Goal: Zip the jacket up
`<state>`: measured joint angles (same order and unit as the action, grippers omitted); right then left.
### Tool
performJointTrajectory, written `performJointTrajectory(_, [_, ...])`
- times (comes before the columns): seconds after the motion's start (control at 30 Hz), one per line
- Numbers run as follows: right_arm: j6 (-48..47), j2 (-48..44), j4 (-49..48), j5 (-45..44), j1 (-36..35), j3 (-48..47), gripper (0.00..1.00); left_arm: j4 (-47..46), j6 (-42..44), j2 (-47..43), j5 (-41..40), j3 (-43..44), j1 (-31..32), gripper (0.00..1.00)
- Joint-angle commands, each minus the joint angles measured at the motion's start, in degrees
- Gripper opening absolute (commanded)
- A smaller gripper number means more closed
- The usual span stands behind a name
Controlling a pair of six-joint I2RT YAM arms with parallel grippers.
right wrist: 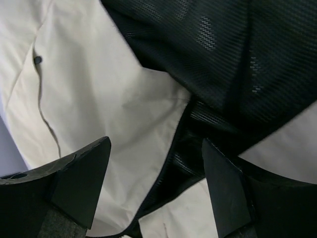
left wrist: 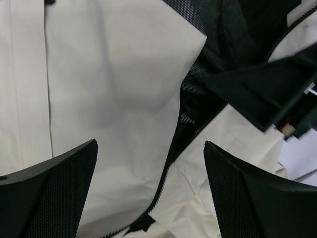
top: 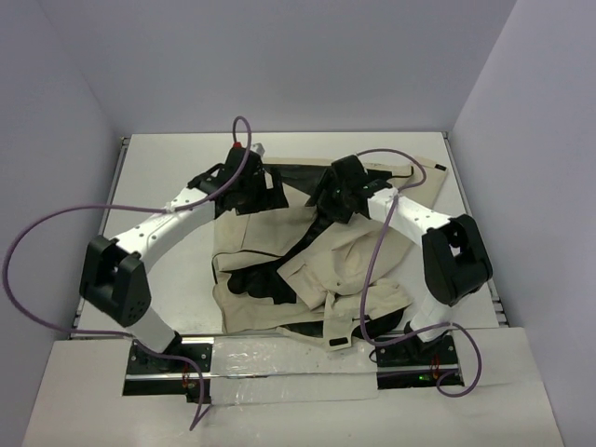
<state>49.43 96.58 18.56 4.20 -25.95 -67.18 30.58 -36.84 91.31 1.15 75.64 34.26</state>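
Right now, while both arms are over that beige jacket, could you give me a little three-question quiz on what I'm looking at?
1. True or false: the jacket is already zipped shut.
2. The left pincer is: A) open and empty; B) shut on a sleeve; C) out of sight.
3. Fill in: the jacket's mesh lining is ____.
Key: 1 false; 2 A; 3 black.

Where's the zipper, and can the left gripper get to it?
Probably yes. The left gripper is open just above the jacket, and the dark zipper edge lies in view between its fingers with nothing covering it.
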Motion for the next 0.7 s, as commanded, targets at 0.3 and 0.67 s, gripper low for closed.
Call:
performJointTrajectory(0.3, [-3.86, -17.82, 15.76, -5.63, 6.58, 2.18, 0.82, 4.13, 10.09, 15.40, -4.26, 17.19, 5.48, 0.91])
performJointTrajectory(0.67, [-4.90, -24.09, 19.61, -7.94, 9.69, 7.12, 0.82, 2.85, 11.48, 25.72, -6.74, 22.68, 7.30, 0.86])
